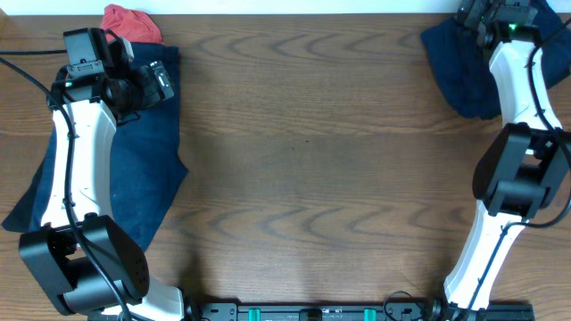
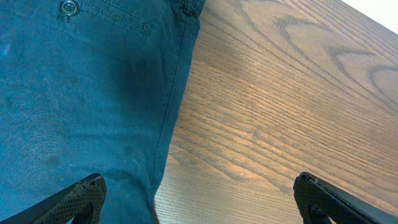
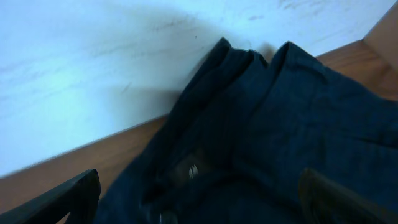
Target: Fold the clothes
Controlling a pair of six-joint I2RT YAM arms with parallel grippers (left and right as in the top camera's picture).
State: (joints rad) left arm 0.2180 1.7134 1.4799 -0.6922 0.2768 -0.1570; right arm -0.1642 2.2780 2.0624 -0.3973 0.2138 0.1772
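The navy shorts (image 1: 152, 178) look soft and limp, probably best pinched at a waistband corner. The left gripper (image 2: 199, 205) and right gripper (image 3: 199, 199) both hang with jaws spread, empty.

Wood-grain table (image 1: 303, 152) bearing navy garment (image 1: 143, 178) left, red cloth (image 1: 129, 22) behind, dark garment (image 1: 455, 71) far-right corner.

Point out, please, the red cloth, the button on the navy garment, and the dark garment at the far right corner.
red cloth (image 1: 129, 22): overhead view, middle of its visible crumpled part.
button (image 2: 69, 7): left wrist view, centre of its face.
dark garment (image 1: 455, 67): overhead view, bare fabric near its middle.
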